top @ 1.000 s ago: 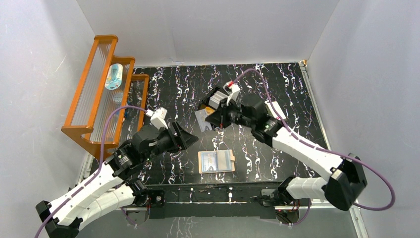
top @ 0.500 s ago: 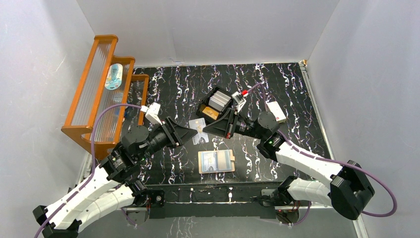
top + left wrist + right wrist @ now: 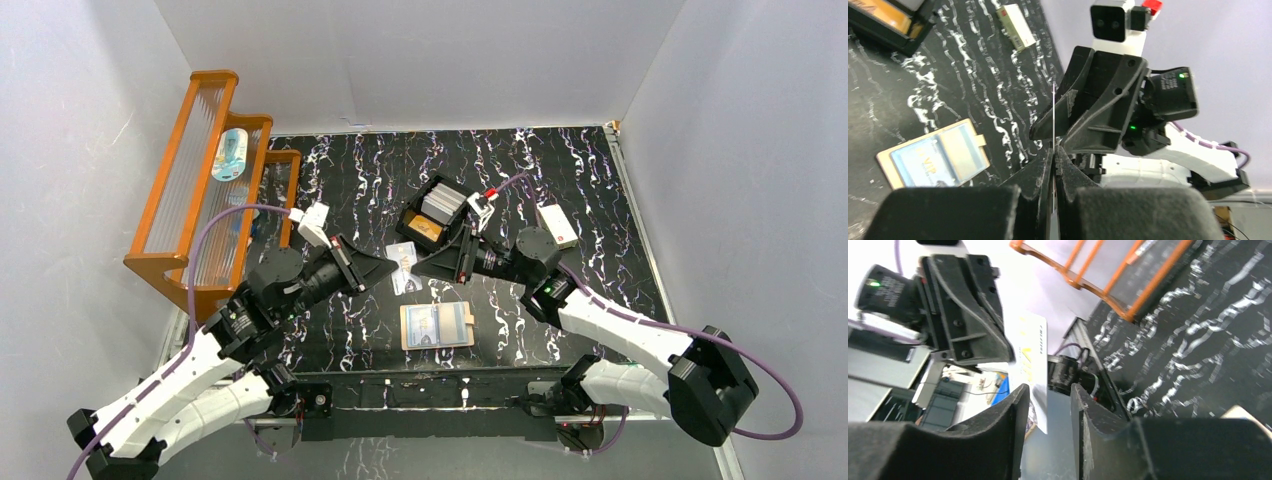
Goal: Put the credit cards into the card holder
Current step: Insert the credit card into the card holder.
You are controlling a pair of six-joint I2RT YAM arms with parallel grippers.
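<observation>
A whitish credit card [image 3: 404, 268] hangs in the air between the two arms, above the table's middle. My left gripper [image 3: 386, 266] is shut on its left edge. The left wrist view shows the card [image 3: 1054, 112] edge-on, pinched between the jaws. My right gripper [image 3: 424, 268] stands open around the card's other end. In the right wrist view the card [image 3: 1033, 355] lies against the left finger, with a gap to the right finger. The tan card holder [image 3: 436, 325] lies open on the table below, a card showing in its clear sleeve. More credit cards [image 3: 440, 202] sit in a black tray.
The black divided tray [image 3: 412, 214] stands behind the grippers. A white box with a red mark [image 3: 557, 226] lies to its right. An orange wooden rack [image 3: 215, 180] with a bottle fills the left side. White walls close in the table.
The right arm carried the card from the tray toward the left arm. The left gripper closed on the card, and the right gripper opened.
</observation>
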